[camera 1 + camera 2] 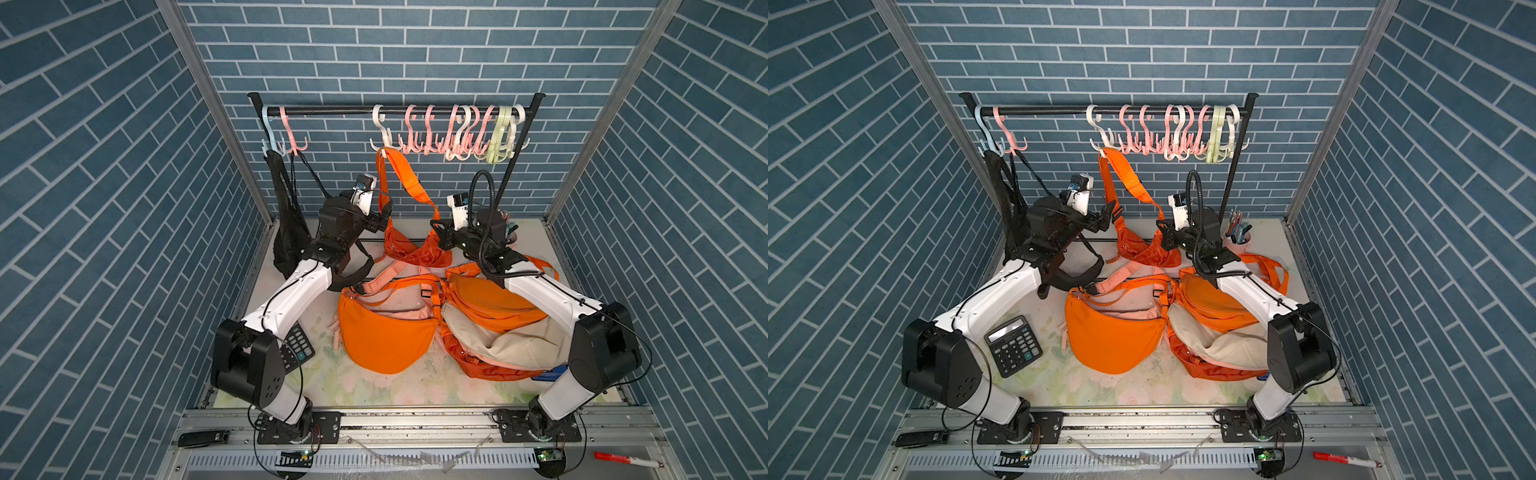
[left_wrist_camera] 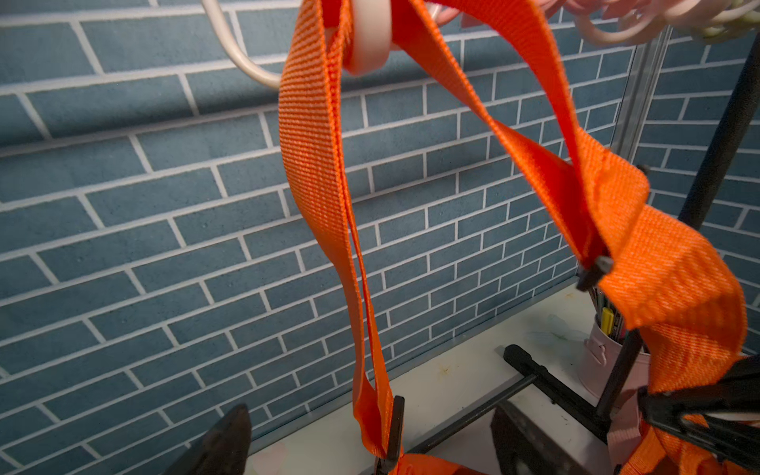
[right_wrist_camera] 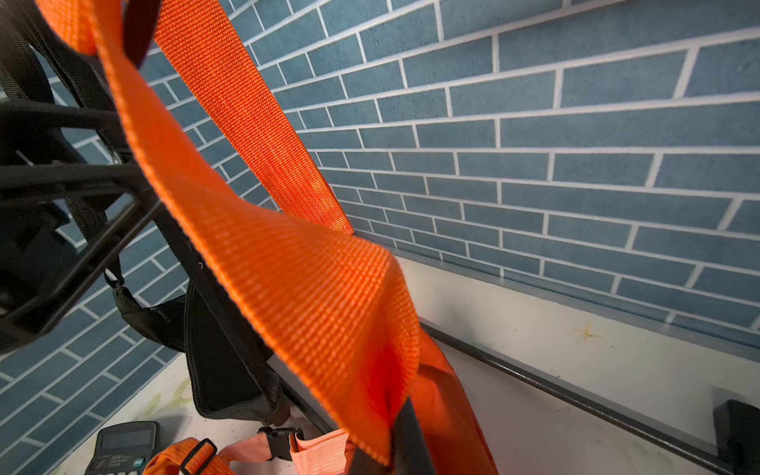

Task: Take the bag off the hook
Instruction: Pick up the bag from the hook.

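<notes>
Blue brick-pattern back wall [image 1: 415, 62] closing off cell; matching side walls [image 1: 83, 166] flanking it and showing in both top views. Aluminium corner posts [image 1: 208, 95] running up at both back corners. Pale floral mat [image 1: 374, 386] covering tabletop. Black clothes rail [image 1: 332, 111] standing against back wall, spanning most of the width. Aluminium extrusion [image 1: 415, 419] running along front edge, with slotted white cable duct [image 1: 374, 459] sitting just beside it. Light falling evenly, shadows staying soft.

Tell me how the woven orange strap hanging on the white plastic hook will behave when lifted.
Probably floppy: the woven orange strap twists and folds. Likely light: one thin white plastic hook carries it. That hook may swing along.
</notes>
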Tool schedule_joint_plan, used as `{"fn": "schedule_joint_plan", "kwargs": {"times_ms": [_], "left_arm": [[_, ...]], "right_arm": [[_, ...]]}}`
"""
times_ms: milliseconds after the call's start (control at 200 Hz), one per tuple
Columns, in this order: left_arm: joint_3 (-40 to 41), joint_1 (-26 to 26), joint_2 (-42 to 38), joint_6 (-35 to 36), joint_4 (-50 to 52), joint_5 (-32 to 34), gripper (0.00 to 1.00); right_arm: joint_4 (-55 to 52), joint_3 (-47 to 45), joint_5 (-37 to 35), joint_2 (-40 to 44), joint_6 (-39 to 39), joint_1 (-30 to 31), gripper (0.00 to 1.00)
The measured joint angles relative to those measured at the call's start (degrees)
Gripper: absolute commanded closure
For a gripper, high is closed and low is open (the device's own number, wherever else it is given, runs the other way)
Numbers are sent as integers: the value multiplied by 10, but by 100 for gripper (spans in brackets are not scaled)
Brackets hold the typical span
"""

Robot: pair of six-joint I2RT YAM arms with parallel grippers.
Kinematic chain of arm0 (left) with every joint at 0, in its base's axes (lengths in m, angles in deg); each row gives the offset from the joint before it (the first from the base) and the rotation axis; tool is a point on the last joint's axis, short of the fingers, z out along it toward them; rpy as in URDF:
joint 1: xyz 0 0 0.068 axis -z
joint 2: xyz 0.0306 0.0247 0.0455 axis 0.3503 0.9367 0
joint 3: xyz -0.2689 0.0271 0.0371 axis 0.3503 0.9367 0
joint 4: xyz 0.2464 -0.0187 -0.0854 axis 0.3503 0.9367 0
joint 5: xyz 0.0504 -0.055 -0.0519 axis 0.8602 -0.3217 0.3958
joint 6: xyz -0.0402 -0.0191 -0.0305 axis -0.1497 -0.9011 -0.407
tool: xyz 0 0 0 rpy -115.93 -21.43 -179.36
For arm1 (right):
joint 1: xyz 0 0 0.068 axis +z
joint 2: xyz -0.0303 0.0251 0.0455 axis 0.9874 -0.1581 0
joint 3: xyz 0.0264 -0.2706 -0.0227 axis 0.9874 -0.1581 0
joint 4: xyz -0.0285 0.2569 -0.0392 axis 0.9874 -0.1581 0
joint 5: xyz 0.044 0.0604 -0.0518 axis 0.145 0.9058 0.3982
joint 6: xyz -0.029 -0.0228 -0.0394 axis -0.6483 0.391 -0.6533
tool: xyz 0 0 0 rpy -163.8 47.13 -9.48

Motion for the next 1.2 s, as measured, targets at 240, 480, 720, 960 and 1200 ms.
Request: {"fn": "schedule_joint_plan", "kwargs": {"times_ms": [240, 480, 720, 960, 1200], "left_arm": [[-68, -5, 56, -3, -10, -27, 34], [-88, -14, 73, -10, -21, -37, 96], [-83, -21, 70, -7, -35, -40, 100], [-82, -23, 54, -3, -35, -49, 100], [-84, -25, 32, 1, -35, -49, 100]], "right_arm": [[-13, 2, 9, 0, 0, -2, 100], [-26, 19, 13, -2, 0, -4, 100], [-32, 24, 14, -3, 0, -5, 100], [-41, 36, 14, -4, 0, -6, 100], [-44, 54, 18, -4, 0, -6, 100]]}}
